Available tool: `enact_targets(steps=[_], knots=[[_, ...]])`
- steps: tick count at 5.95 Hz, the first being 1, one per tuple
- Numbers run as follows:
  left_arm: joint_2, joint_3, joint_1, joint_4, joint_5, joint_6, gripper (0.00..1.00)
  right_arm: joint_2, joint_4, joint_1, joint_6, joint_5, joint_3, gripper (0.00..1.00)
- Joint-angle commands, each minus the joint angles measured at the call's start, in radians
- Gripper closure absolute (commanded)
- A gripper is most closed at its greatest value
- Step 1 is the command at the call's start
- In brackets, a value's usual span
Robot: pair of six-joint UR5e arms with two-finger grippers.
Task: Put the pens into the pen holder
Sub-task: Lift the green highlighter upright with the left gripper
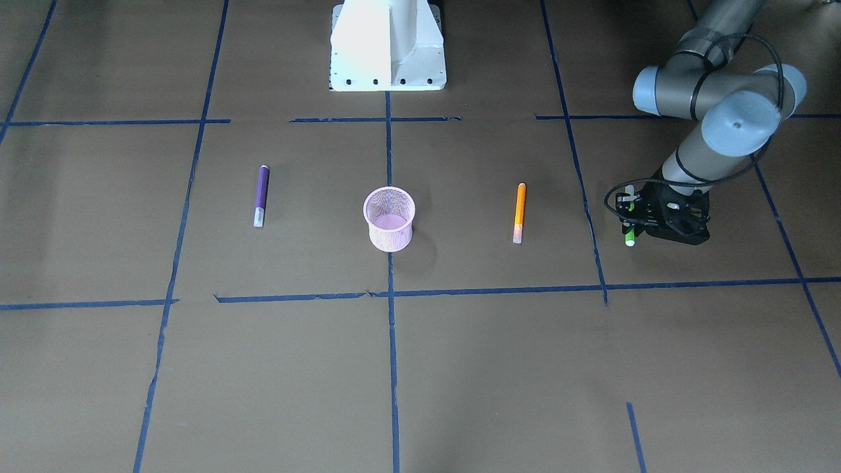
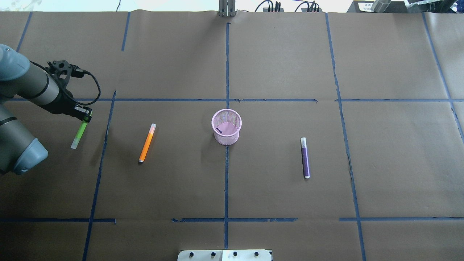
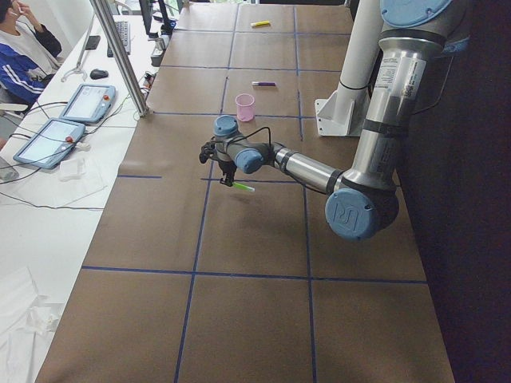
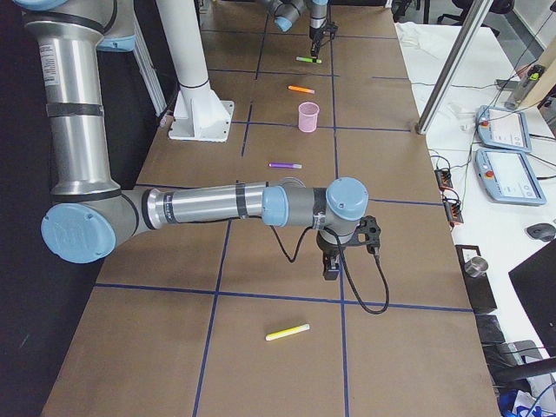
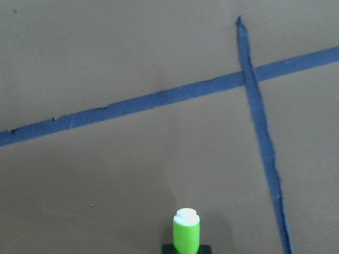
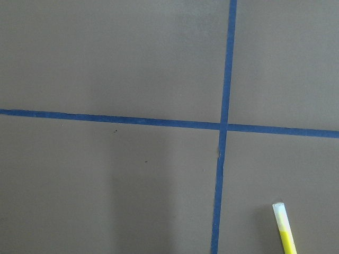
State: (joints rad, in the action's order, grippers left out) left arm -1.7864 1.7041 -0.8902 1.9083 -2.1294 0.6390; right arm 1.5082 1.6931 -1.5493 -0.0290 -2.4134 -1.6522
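Left gripper (image 2: 86, 117) is clamping the green pen (image 2: 81, 130) by one end, slanting above the table, well apart from the pen holder (image 2: 226, 127). I'd be tipping it upright and centring over the rim before releasing.

even light, soft shadows, perhaps slight blur

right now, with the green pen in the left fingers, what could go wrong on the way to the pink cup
1. The left gripper has its fingers on the green pen near one end, and the long free part sticks out tilted; it could pivot or slip in transit.
2. The orange pen lies between it and the pink mesh pen holder; a low carry might knock it.
3. A tilted pen may catch the rim and tip the holder.
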Motion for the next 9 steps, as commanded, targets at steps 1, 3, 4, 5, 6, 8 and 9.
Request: enact_targets(steps=[1, 3, 4, 5, 6, 8, 9], knots=[[-0.098, 0.104, -0.004, -0.008, 0.04, 0.033, 1.0, 0.001, 0.0, 0.002, -0.003, -0.003, 0.009, 0.0], [-0.238, 0.149, 0.045, 0.049, 0.111, 0.207, 1.0, 0.0, 0.0, 0.002, -0.002, -0.035, 0.006, 0.0], [-0.246, 0.155, 0.054, 0.19, 0.167, 0.284, 1.0, 0.0, 0.0, 0.002, -0.002, -0.036, 0.005, 0.0], [-0.246, 0.138, 0.077, 0.331, 0.202, 0.297, 1.0, 0.0, 0.0, 0.005, -0.002, -0.036, 0.003, 0.0], [-0.246, 0.08, 0.143, 0.486, 0.292, 0.288, 1.0, 0.0, 0.0, 0.009, 0.0, -0.038, 0.002, 0.0], [-0.295, -0.047, 0.277, 0.76, 0.495, 0.291, 1.0, 0.0, 0.0, 0.023, 0.0, -0.039, -0.003, 0.0], [-0.31, -0.06, 0.334, 0.823, 0.547, 0.292, 1.0, 0.0, 0.0, 0.026, 0.0, -0.039, -0.003, 0.0]])
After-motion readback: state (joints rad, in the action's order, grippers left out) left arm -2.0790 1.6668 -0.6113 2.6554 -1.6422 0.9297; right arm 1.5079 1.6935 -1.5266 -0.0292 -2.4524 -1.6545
